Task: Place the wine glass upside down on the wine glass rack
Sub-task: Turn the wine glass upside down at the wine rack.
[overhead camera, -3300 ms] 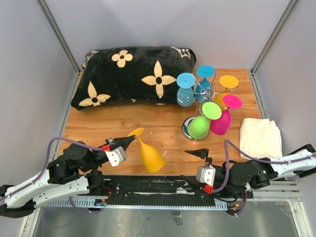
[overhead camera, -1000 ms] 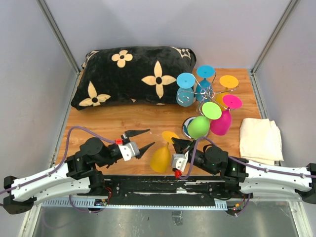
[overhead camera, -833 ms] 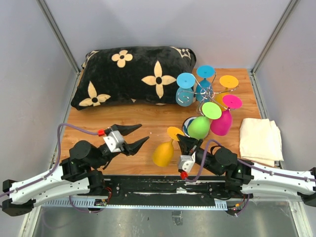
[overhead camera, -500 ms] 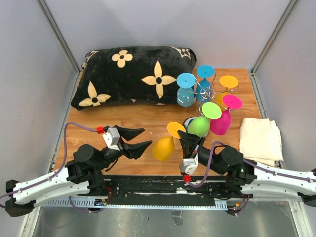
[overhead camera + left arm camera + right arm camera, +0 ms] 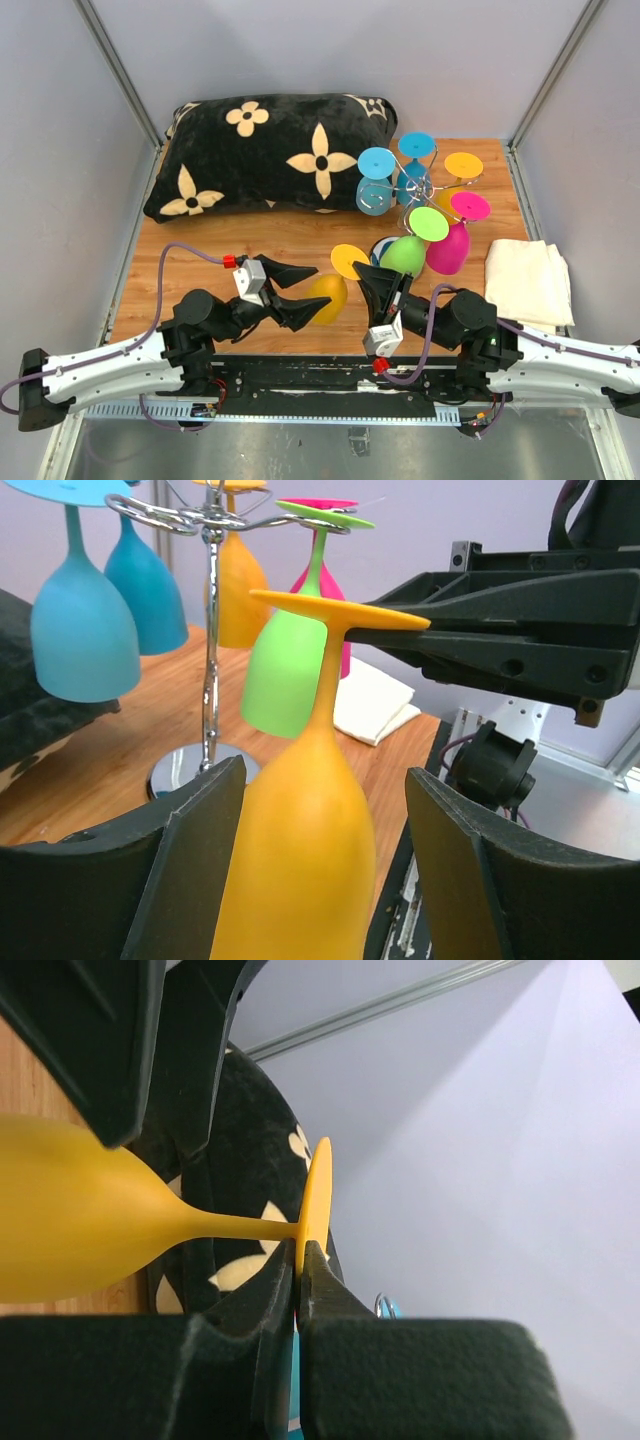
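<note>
A: Item: wine glass (image 5: 327, 296). Look and lie?
B: Opaque yellow-orange, one colour throughout, with a rounded bowl, thin stem and flat round foot. It was held over the front part of the tabletop (image 5: 220, 255), just in front of the wine glass rack (image 5: 411, 188). The foot was uppermost and the bowl hung below. The long axis was tilted, running from the bowl at front left to the foot nearer the rack.
A: Right tool (image 5: 360, 272)?
B: Clamped on the rim of the foot, pinching the disc.
A: Left tool (image 5: 323, 286)?
B: Wide, with one finger on either side of the bowl. A gap showed on one side; contact on the other could not be judged.
A: Rack?
B: Chrome wire on a mirrored base. It carried five hung glasses (image 5: 377, 190), all upside down: two blue, one orange, one pink, one green.
A: Other stock?
B: Black flowered pillow (image 5: 270, 150) at the back, and a folded cream cloth (image 5: 525, 280) at the right.
</note>
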Robot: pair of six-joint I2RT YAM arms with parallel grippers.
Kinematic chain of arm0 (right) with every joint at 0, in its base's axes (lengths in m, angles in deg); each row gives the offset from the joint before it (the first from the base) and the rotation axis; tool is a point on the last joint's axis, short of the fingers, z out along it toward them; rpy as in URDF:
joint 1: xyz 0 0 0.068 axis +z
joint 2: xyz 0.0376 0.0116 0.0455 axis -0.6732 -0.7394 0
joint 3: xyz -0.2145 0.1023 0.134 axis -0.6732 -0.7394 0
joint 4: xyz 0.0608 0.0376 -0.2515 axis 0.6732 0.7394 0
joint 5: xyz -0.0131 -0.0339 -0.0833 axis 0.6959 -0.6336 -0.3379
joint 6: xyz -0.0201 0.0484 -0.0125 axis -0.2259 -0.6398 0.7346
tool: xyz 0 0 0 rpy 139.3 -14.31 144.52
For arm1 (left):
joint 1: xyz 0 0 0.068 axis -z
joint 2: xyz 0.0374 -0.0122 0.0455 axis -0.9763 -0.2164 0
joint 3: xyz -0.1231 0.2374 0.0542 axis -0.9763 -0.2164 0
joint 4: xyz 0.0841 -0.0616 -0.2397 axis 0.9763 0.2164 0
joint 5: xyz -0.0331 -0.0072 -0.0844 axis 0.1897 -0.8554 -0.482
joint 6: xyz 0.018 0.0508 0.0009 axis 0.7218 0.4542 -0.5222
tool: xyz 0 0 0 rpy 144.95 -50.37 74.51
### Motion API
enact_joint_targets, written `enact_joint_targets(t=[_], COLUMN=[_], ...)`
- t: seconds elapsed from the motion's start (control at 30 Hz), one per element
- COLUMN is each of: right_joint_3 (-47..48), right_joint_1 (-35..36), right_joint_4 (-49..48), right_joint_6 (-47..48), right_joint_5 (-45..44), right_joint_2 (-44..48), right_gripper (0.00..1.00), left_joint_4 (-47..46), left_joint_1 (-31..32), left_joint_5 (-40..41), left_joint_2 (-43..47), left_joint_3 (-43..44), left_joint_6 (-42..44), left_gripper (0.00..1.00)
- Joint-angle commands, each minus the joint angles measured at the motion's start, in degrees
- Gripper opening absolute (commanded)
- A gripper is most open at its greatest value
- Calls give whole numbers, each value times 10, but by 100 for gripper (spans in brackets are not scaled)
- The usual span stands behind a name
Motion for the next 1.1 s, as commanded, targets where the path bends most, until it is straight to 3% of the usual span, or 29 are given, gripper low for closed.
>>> enact_joint_targets(t=[0.0, 0.23, 0.47, 0.63, 0.8, 1.07], right_joint_3=[30, 18, 6, 7, 7, 16], right_joint_1=[-6, -6, -6, -6, -6, -6], right_joint_4=[6, -23, -76, -77, -80, -45], right_joint_6=[9, -8, -41, -42, -51, -51], right_joint_5=[36, 57, 73, 63, 71, 101], right_joint_2=[-1, -14, -9, -14, -4, -8], right_gripper=[2, 2, 2, 2, 2, 2], left_joint_4=[-75, -93, -109, -131, -137, -153], left_joint_1=[3, 2, 2, 3, 3, 3], left_joint_5=[-20, -1, -37, -37, -51, -44], left_joint_2=[-37, -62, -55, -60, -76, -104], left_joint_3=[9, 1, -16, -25, -21, -15], left_joint_6=[-14, -28, -40, -50, -57, -66], left_gripper=[69, 68, 60, 56, 45, 44])
